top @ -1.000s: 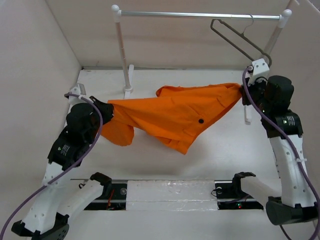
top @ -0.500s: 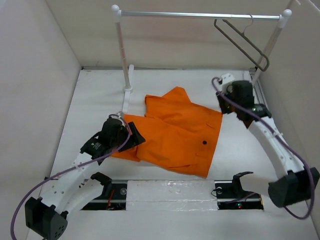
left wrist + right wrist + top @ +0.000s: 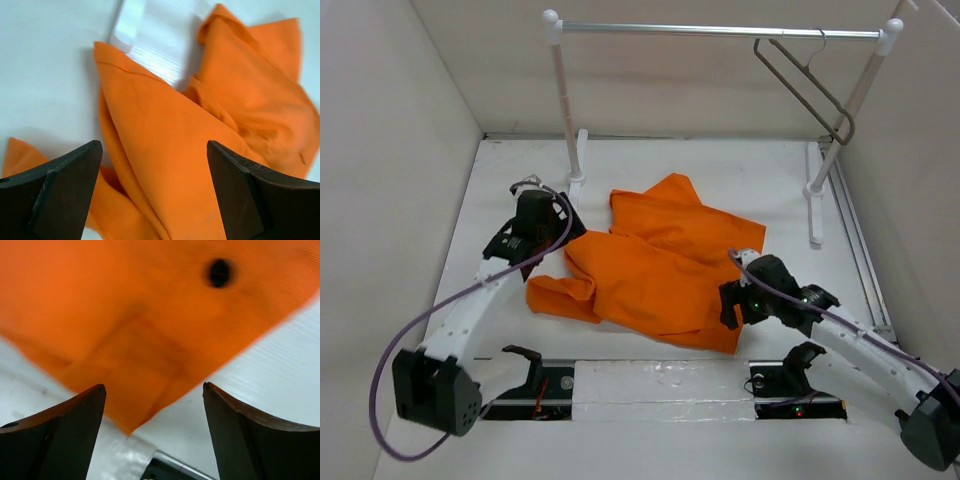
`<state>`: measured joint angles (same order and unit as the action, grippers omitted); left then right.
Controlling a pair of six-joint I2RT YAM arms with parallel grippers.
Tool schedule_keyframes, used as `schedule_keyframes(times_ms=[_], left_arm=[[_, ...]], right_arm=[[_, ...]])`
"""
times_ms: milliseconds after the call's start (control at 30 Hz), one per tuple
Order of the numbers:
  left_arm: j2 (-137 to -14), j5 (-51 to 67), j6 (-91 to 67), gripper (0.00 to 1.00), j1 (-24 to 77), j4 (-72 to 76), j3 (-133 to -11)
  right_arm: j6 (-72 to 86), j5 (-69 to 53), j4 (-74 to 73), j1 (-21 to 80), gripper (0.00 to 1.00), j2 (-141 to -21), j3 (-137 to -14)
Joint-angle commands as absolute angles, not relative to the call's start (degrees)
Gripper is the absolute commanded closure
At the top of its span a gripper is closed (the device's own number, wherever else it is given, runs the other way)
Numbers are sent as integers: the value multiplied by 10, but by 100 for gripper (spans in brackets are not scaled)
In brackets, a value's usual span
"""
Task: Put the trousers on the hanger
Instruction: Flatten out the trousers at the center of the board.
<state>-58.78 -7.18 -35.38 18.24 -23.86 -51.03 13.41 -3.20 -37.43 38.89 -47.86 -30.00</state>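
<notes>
At middle of surface (image 3: 520, 170), trousers (image 3: 660, 265) lay crumpled, nothing lifted. Hanger (image 3: 810, 85) hung on rail (image 3: 720, 30) above far-right corner, well apart from cloth. Left hand (image 3: 152, 145) spread over far-left fold; right hand (image 3: 154, 386) spread over near-right waistband corner by button (image 3: 219, 272); neither pinched anything. Risks judged: pinching one loose layer, cloth bunching instead of draping; nudged hanger swinging or slipping off rail.

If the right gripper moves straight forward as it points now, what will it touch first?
Probably the trousers: the open right gripper faces their orange corner near the dark button. The white table shows beside it, so depth is uncertain.
</notes>
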Motion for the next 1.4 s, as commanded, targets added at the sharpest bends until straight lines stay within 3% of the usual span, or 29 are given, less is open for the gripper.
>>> schedule_keyframes(times_ms=[0,133,267,333,367,400,433,467,633,767,933,967,1000,1100,1133,1267,1333,1367], left_arm=[[-682,-56,-319,18,154,-171,-511],[-792,-40,-309,18,142,-122,-562],[-876,-10,-317,19,137,-102,-602],[-911,27,-324,21,137,-83,-606],[-921,36,-330,22,137,-77,-606],[-938,47,-332,23,137,-70,-606],[-942,50,-333,26,137,-68,-608],[-948,48,-334,29,137,-69,-609],[-930,-17,-331,29,137,-101,-587],[-822,-63,-344,15,137,-96,-522],[-816,-63,-349,9,132,-91,-482],[-827,-59,-352,9,132,-92,-483],[-851,-36,-353,9,132,-88,-486],[-892,16,-366,9,132,-57,-500],[-899,34,-369,9,132,-48,-506],[-910,64,-363,19,132,-73,-524],[-853,35,-352,21,132,-94,-498],[-822,21,-350,27,132,-97,-486]], right_arm=[[193,-38,-289,304,16,-458,-275],[145,-92,-257,197,15,-525,-271],[126,-137,-217,184,18,-604,-271],[131,-143,-186,184,45,-623,-265],[129,-137,-182,178,63,-633,-266],[124,-132,-188,154,96,-648,-277],[117,-126,-199,138,100,-651,-283],[101,-117,-210,121,100,-647,-293],[34,-34,-269,-29,100,-568,-372],[7,13,-303,-74,100,-585,-430],[-33,29,-299,-107,100,-595,-424],[-32,18,-279,-107,93,-596,-419],[-36,-20,-272,-107,65,-599,-411],[-53,-51,-294,-78,36,-617,-422],[-63,-51,-300,-63,34,-616,-424],[-66,-61,-333,43,36,-571,-428],[-59,-98,-320,135,57,-527,-422],[-55,-119,-290,170,69,-518,-421]])
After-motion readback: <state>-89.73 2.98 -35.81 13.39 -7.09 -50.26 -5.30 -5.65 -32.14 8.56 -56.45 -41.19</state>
